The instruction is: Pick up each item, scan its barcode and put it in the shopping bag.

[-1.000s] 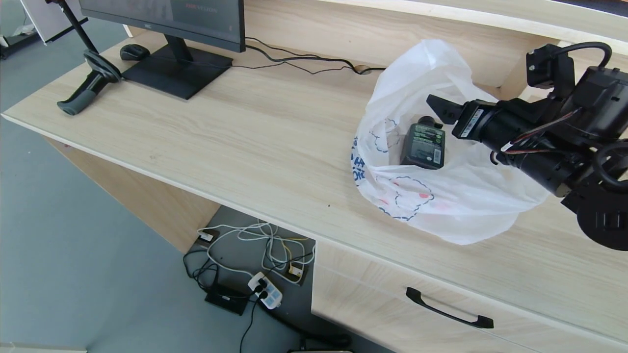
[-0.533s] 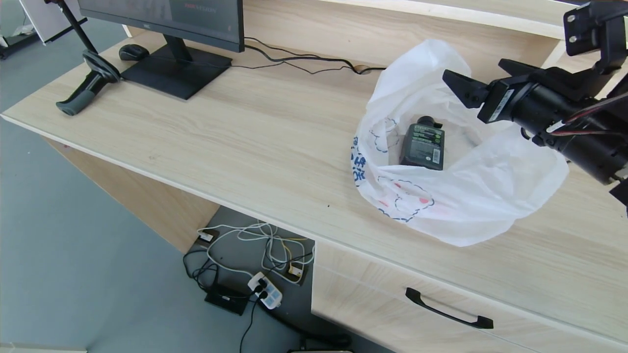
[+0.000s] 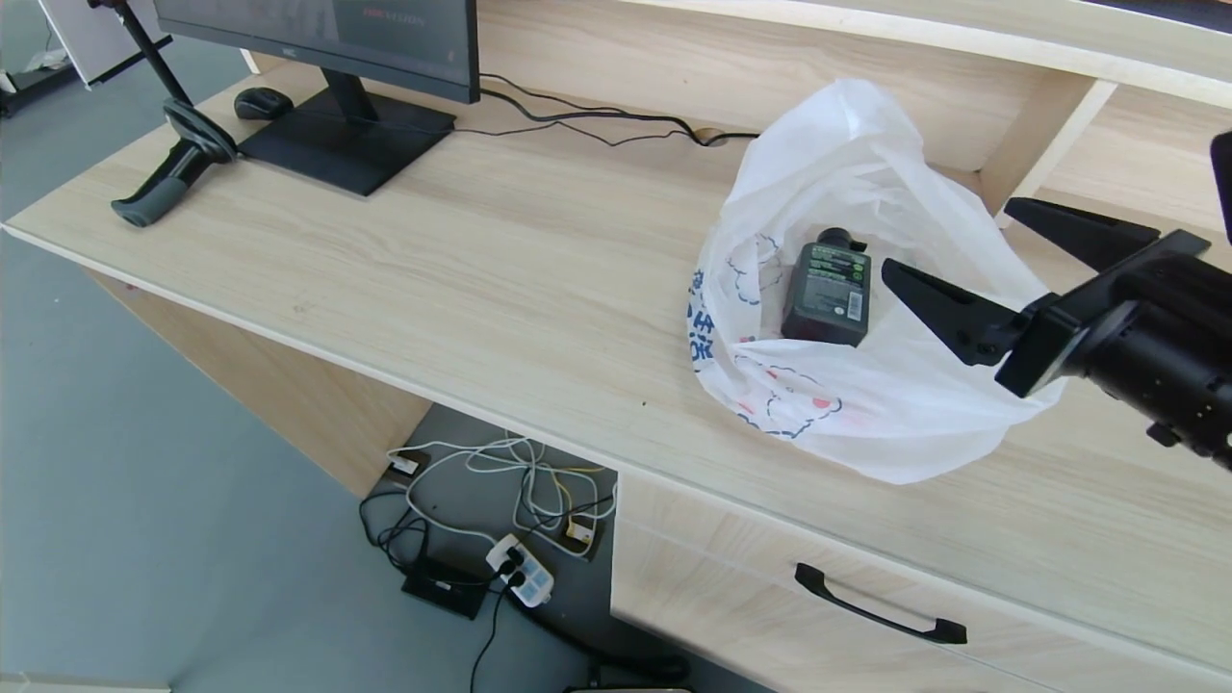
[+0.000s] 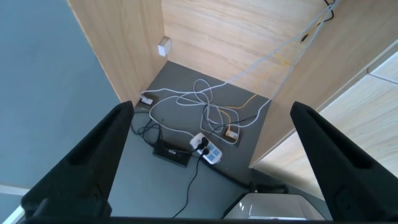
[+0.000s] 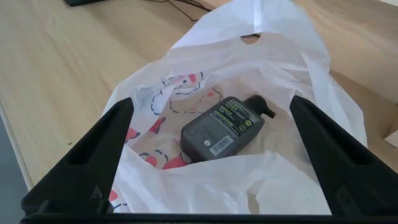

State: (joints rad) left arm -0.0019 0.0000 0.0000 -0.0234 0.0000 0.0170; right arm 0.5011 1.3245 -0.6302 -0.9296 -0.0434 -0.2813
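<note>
Jaws apart on left gripper [image 4: 211,109] & right gripper [image 3: 948,234]; right sits at 3 o'clock of white thin-plastic shopping bag [image 3: 866,423] holding 1 dark-grey plastic bottle [image 3: 826,294]. Finger may snag film, dragging bag.

Pale wood desk [image 3: 462,260] runs across the head view, its grain bright under even light. At eleven o'clock, a monitor [image 3: 327,29] on a black stand, a mouse [image 3: 263,101] just beside the base. At one o'clock, a raised shelf [image 3: 866,38]. At five o'clock, a drawer [image 3: 731,616] with a black handle [image 3: 881,604]. At six o'clock, under the desk, grey floor [image 3: 144,500] — white cables [image 3: 481,462] and a power strip [image 3: 521,571] lie tangled.
</note>
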